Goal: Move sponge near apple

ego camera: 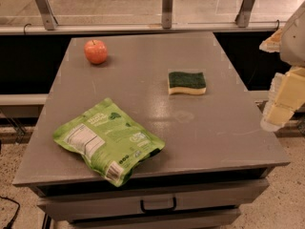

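Sponge (187, 82) lies flat, mid-right on grey table (200, 128), well apart from apple (96, 51) at the far-left corner. Green snack bag (108, 140) front-left. Gripper (282, 104) hangs off table's right edge, partly cut off by the frame; it is open.

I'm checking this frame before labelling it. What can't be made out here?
Camera view only:
- gripper, at the right edge beside the table, partly cut off by the frame.
- green bag: print too small to read.
- sponge and apple: far sides face away.
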You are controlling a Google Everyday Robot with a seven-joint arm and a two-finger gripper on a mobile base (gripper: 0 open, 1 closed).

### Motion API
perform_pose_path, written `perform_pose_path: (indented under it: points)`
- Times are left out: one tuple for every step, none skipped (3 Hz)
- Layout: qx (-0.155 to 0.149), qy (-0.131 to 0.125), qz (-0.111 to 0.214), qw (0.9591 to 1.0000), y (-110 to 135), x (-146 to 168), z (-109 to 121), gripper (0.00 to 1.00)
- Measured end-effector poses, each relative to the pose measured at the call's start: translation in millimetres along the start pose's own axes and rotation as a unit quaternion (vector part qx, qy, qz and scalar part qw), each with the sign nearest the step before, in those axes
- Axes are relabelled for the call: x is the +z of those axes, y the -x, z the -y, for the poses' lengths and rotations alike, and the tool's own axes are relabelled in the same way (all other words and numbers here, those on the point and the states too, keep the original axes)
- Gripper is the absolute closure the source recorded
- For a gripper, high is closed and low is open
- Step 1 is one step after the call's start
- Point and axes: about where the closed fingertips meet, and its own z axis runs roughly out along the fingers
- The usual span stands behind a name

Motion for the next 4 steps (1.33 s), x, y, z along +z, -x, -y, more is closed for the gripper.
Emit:
perform_pose_path:
  points:
    - [0.0, 0.0, 0.0, 1.0, 0.0, 0.0, 0.0, 0.0]
    - [0.014, -0.01, 0.006, 0.9998, 0.6, 2.4, 8.9, 0.0]
    - [0.027, -0.021, 0.026, 0.9991, 8.1, 19.4, 32.7, 0.0]
    - [0.022, -0.022, 0.048, 0.9984, 24.2, 57.8, 78.1, 0.0]
